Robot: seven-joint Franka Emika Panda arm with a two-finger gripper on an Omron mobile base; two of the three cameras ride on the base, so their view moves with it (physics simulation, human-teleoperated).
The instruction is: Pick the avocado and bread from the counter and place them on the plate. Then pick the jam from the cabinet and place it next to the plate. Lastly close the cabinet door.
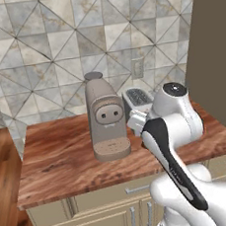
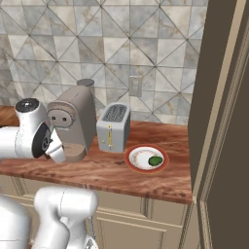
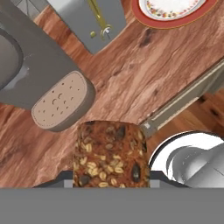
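Observation:
My gripper (image 3: 109,180) is shut on the bread (image 3: 109,155), a brown seeded chunk held between the fingertips above the counter (image 1: 61,160). It hangs just in front of the coffee machine's base. In the right base view the hand (image 2: 56,149) sits low beside the coffee machine, left of the toaster. The white plate (image 2: 137,156) with an orange-red rim lies on the counter right of the toaster, and the dark-green avocado (image 2: 155,161) rests on it. The plate's rim (image 3: 175,22) shows at the top of the hand view. The cabinet door (image 2: 211,87) stands open at the right. The jam is out of view.
A beige coffee machine (image 1: 105,118) stands mid-counter with a silver toaster (image 2: 113,127) to its right. The counter's front edge and the drawers (image 1: 133,189) lie below the hand. The tiled wall closes the back.

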